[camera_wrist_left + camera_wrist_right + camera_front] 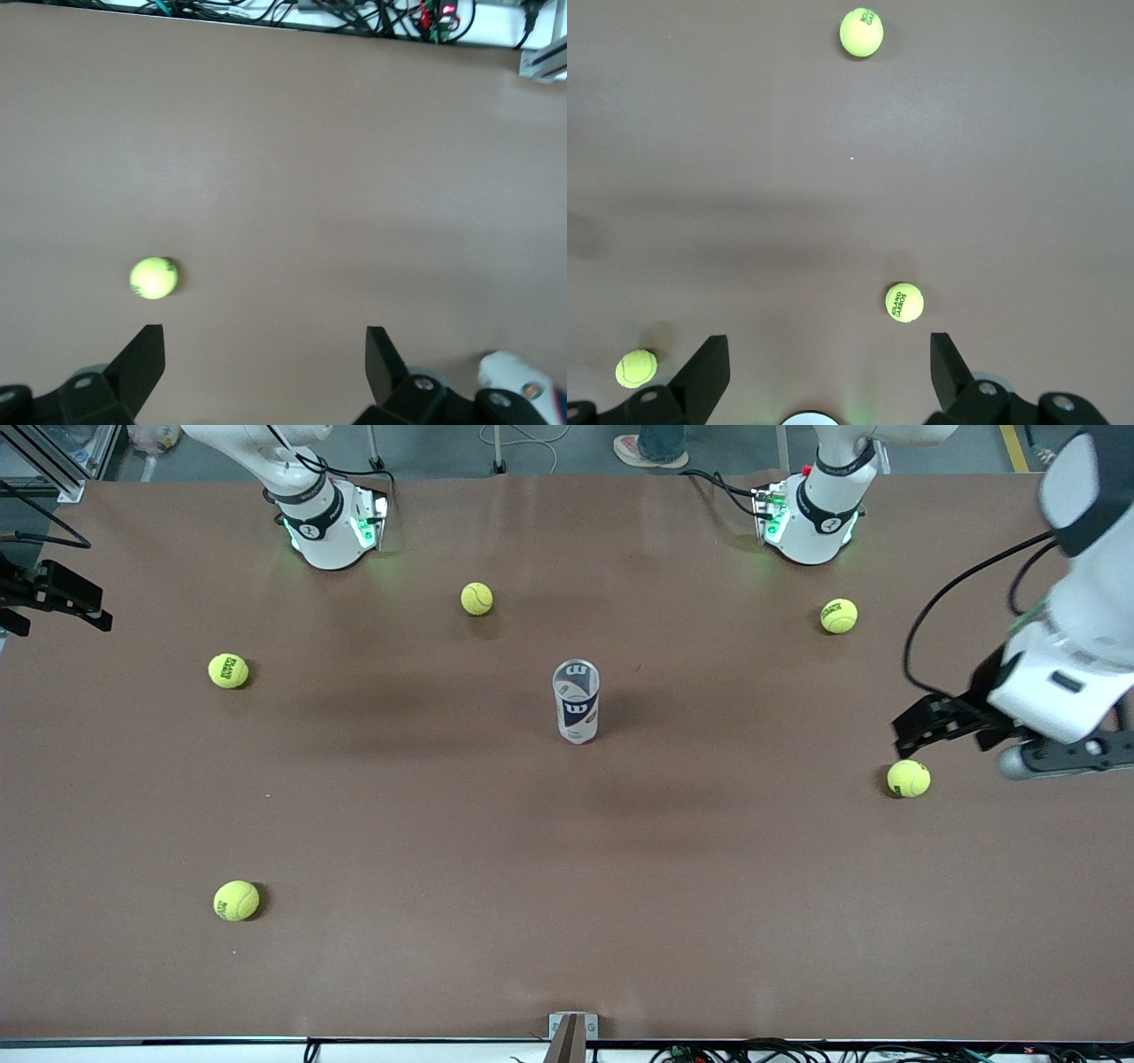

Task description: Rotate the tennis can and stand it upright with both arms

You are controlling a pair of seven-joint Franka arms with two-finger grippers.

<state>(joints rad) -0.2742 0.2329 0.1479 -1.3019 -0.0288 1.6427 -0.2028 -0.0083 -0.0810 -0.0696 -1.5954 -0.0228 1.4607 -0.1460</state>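
In the front view alone, tennis can (576,701) stands upright.

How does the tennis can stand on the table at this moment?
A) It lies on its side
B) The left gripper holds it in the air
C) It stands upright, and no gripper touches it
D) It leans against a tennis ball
C: the tennis can stands upright mid-table, its round top rim facing up, apart from every ball and from both grippers.

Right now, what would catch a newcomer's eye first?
The can stands upright and alone mid-table, held by neither arm. Five yellow-green balls lie scattered around it. The left tool hangs open over the ball at the left arm's end; the right tool waits open at the right arm's end.
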